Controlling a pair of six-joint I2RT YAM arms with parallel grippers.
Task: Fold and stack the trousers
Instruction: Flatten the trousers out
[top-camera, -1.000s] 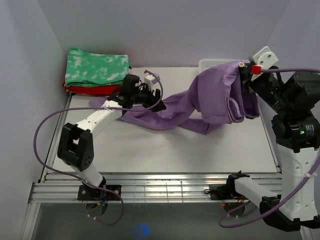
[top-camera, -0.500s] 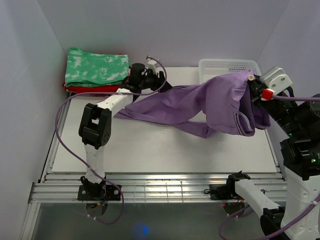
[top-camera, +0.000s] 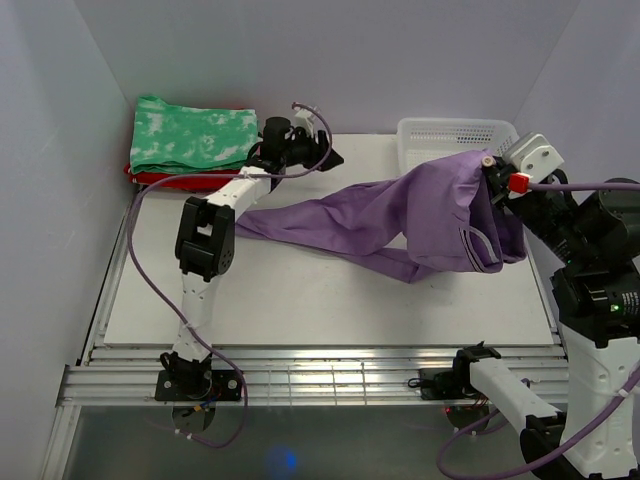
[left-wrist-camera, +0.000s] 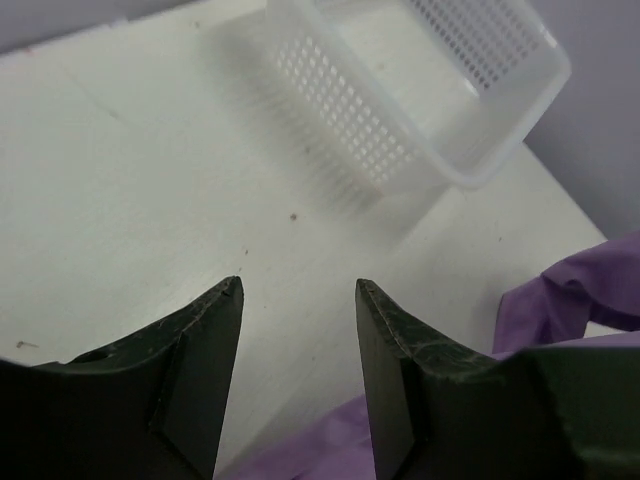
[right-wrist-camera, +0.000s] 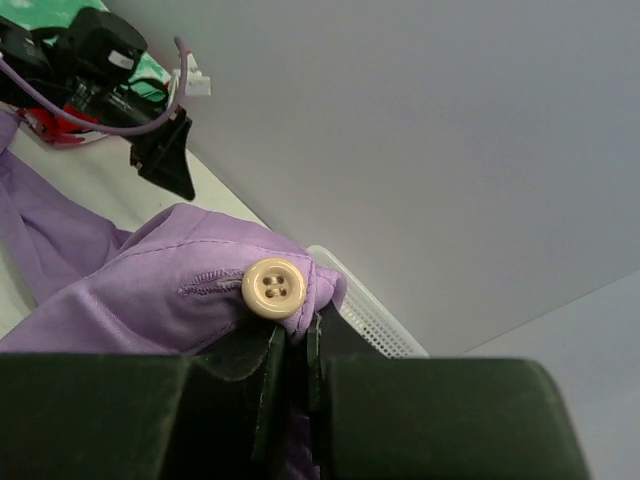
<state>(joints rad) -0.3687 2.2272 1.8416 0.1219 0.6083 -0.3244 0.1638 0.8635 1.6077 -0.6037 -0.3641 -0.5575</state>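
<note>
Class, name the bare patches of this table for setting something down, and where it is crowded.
Widest: the near half of the table, between the trousers and the front rail. Smaller: the far edge between the folded stack and the basket, under the open left claw. Crowded: both far corners and the right side, where the trousers hang.

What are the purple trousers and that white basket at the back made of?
The trousers: soft matte woven cloth, perhaps cotton; it drapes and creases. Their button: cream, probably plastic, faintly glossy. The basket: translucent white plastic, judging by its stiff perforated walls.
</note>
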